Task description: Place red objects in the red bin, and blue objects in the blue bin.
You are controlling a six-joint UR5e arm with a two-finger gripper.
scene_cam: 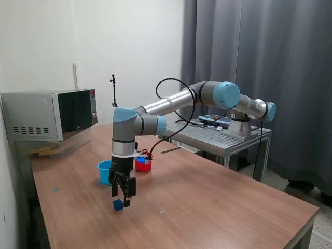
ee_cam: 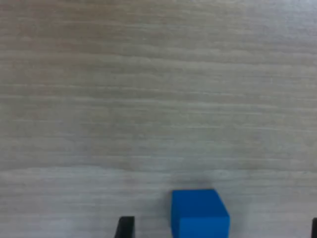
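With its jaws spread and empty, the gripper [scene_cam: 123, 196] is hovering over one blue cube [scene_cam: 118, 205] lying outside the blue cup [scene_cam: 105, 171], so sorting is looking unfinished.

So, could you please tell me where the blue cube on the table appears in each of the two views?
Exterior view: the blue cube sits on the wooden table, just below the pincer and in front of the light blue cup.
Wrist view: the blue cube is at the picture's lower edge, between the dark fingertips.
Shared landmark: the wood-grain table.
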